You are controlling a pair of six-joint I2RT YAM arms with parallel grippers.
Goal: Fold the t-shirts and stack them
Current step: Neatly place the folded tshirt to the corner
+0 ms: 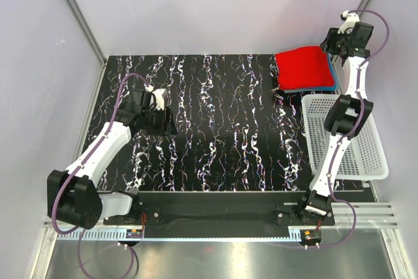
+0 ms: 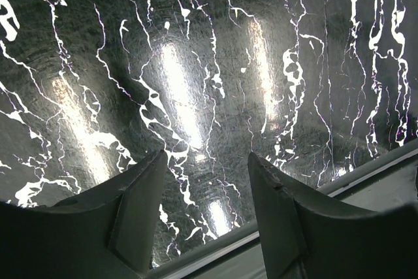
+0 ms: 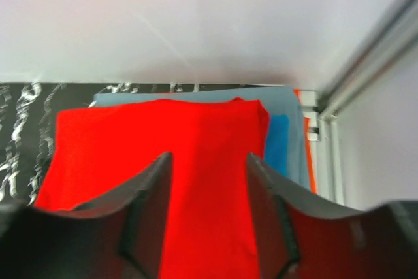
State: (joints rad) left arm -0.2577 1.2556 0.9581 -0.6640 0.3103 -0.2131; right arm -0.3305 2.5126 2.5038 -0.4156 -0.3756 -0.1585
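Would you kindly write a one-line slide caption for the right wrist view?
Open right tool framing the folded red t-shirt atop the bright blue t-shirt and grey-blue t-shirt on the table.

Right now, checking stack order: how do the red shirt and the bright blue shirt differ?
The red shirt lies on top; the bright blue shirt lies beneath it. The red shirt shows its whole face; the bright blue shirt shows only a strip at one edge. Both lie folded in one pile.
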